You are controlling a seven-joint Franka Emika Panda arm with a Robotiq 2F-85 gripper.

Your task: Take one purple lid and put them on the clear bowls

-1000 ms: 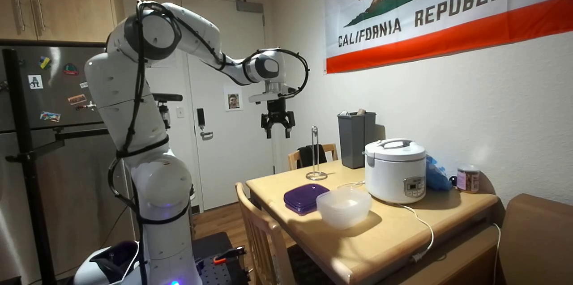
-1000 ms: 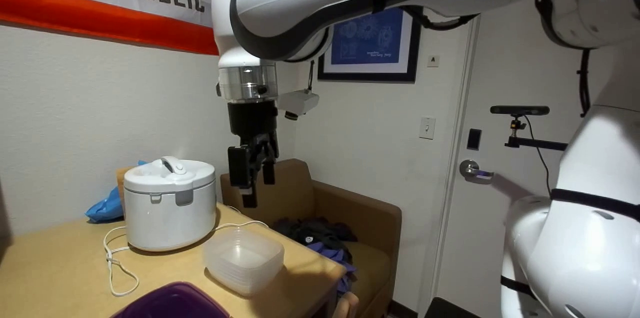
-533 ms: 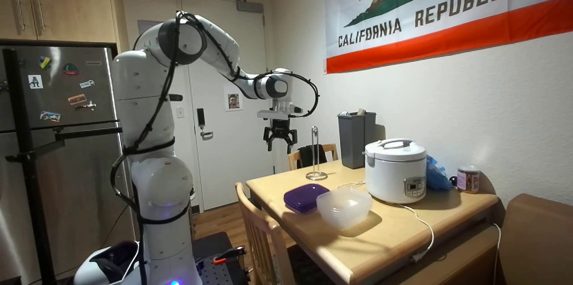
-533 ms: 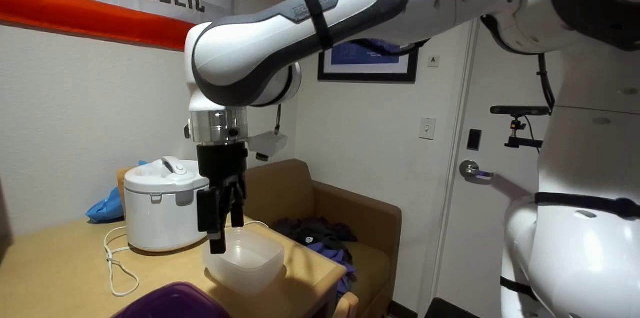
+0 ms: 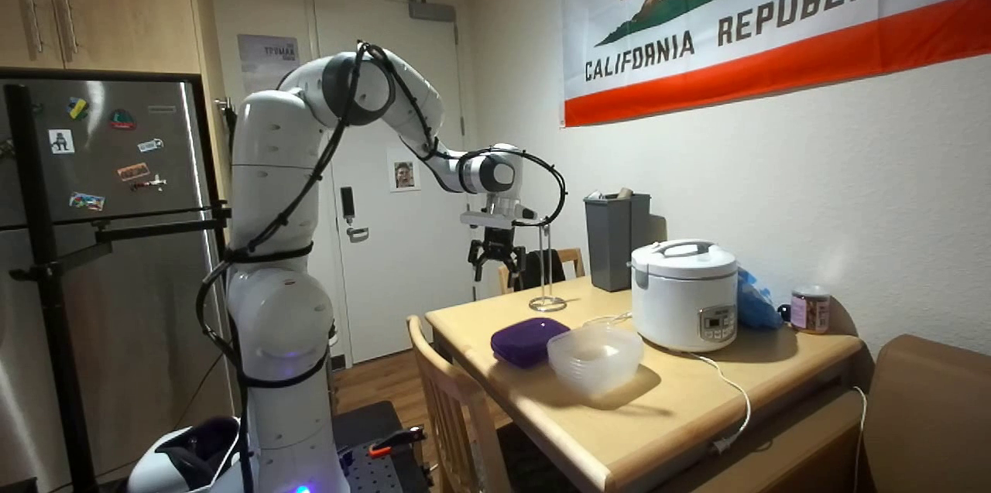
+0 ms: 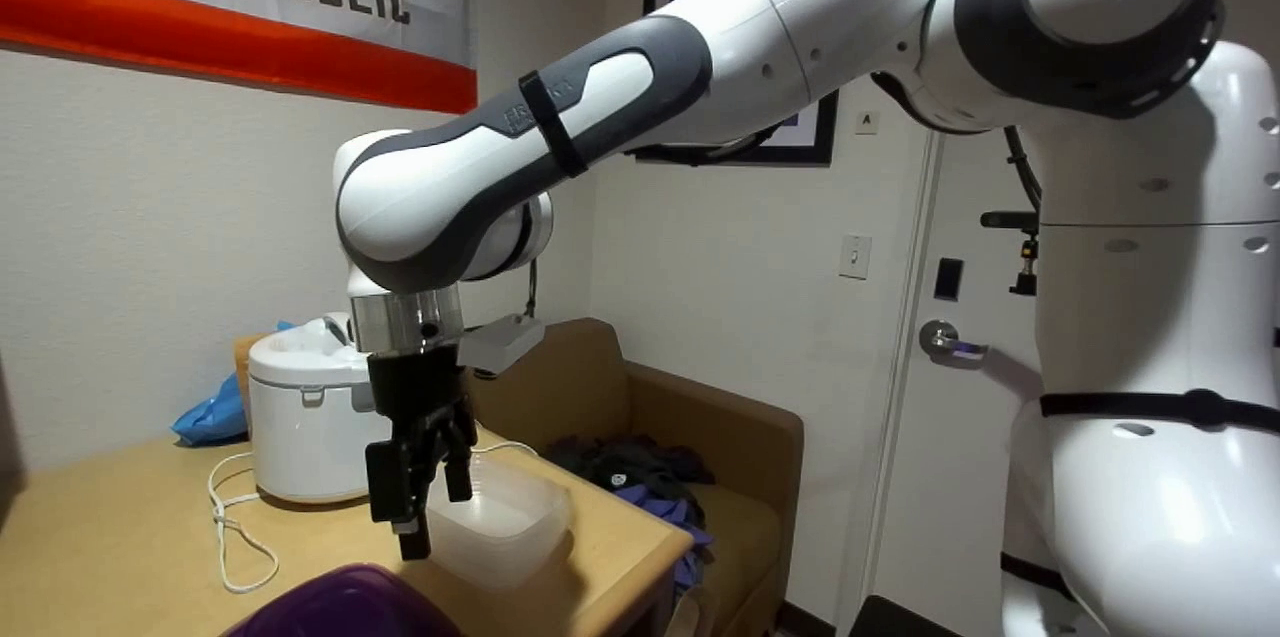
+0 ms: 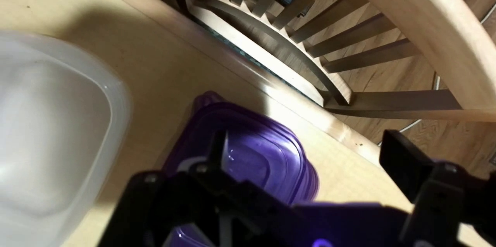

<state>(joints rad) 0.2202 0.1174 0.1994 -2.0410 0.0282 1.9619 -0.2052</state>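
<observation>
A stack of purple lids (image 5: 529,341) lies flat on the table; its near part shows in an exterior view (image 6: 345,607). The clear bowls (image 5: 594,361) stand nested beside the lids and show in both exterior views (image 6: 515,527). My gripper (image 5: 497,278) points down above the table, higher than the lids, and is open and empty. In the wrist view the gripper (image 7: 308,144) has its fingers wide apart. One finger (image 7: 219,148) overlaps the purple lids (image 7: 267,150), the other is beyond their edge. The bowls' rim (image 7: 120,115) is at the left there.
A white rice cooker (image 5: 684,303) with a cord stands behind the bowls. A metal stand (image 5: 548,304) and a grey bin (image 5: 609,241) are at the far end. A wooden chair (image 7: 453,45) is against the table edge near the lids. A brown armchair (image 6: 700,427) stands beyond.
My gripper has come down towards the table and moved over towards the lids, staying open. The lids and bowls have not moved.
</observation>
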